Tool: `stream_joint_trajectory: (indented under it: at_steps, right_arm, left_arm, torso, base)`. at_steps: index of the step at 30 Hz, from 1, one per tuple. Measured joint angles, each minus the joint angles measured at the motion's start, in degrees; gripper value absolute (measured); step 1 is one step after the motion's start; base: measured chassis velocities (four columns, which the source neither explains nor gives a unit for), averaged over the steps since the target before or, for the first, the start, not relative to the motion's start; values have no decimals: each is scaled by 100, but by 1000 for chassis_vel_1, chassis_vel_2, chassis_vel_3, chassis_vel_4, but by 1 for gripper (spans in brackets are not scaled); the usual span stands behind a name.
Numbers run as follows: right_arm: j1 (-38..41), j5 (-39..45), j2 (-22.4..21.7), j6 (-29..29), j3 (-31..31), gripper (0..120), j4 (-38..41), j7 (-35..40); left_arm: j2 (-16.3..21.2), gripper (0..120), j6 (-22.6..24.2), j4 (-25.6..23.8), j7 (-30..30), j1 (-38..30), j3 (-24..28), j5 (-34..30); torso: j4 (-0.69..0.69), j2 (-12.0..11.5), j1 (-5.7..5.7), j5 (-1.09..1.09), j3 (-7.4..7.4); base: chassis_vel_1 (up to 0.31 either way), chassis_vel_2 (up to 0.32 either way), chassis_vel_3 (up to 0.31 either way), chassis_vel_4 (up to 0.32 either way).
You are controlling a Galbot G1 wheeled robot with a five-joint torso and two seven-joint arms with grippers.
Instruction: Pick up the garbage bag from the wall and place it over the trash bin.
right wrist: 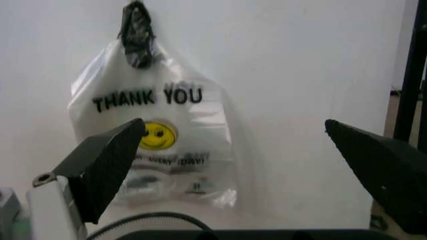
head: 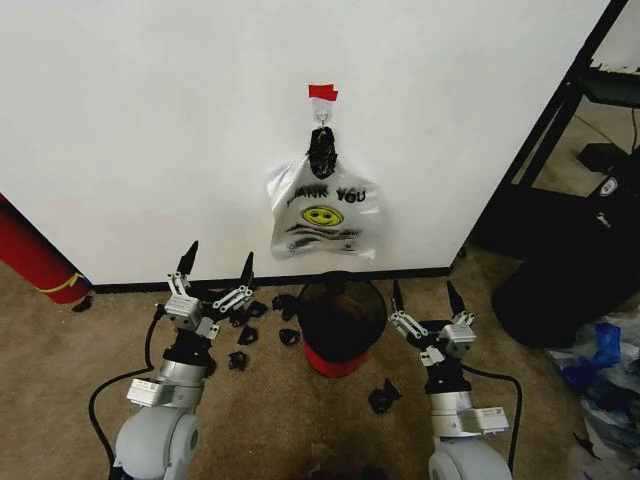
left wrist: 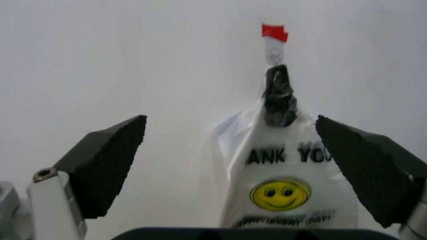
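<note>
Head view: we see the bin [head: 341,318] below the hanging bag [head: 322,214], our left gripper [head: 215,269] and right gripper [head: 427,299] both spread wide beside the bin.

Both arms were pale grey and rounded, narrowing to silver wrists with black joints. The left gripper [head: 215,265] and right gripper [head: 426,290] each carried two black wedge-shaped fingers [left wrist: 107,165] on silver brackets (one small screw visible), and a black cable [head: 100,400] looped from each wrist.
</note>
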Motion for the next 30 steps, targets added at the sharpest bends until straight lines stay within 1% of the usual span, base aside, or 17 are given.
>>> stream_joint_trajectory:
  at_steps: [4,8,11,14,18,27,30]
  right_arm:
    - [-84,-332,-11,-41,44,100,11,-26]
    - [-126,-482,-23,-39,40,100,38,-27]
    - [-112,-499,-21,-28,41,100,53,-37]
    - [-65,-499,-18,-16,85,100,26,-65]
    - [-86,-494,-18,-5,82,100,20,-90]
    - [-23,-449,52,35,63,100,-35,-122]
    - [165,-156,40,-60,9,100,-111,-130]
  left_arm:
    - [5,100,83,27,-126,28,47,-107]
    - [-10,100,144,10,-228,41,84,-97]
    - [-6,100,198,10,-603,45,162,76]
    - [9,100,317,-20,-786,96,189,94]
    - [39,100,359,-32,-806,100,180,76]
    - [201,100,614,-72,-815,48,152,-271]
    - [205,100,609,-72,-777,58,157,-293]
  torso:
    - [0,0,0,0,0]
    - [0,0,0,0,0]
    - [0,0,0,0,0]
    - [1,0,0,0,0]
    - [0,0,0,0,0]
    - [0,0,0,0,0]
    - [0,0,0,0,0]
  base:
    - [0,0,0,0]
    - [0,0,0,0]
    - [0,0,0,0]
    - [0,0,0,0]
    - [0,0,0,0]
    - [0,0,0,0]
    - [0,0,0,0]
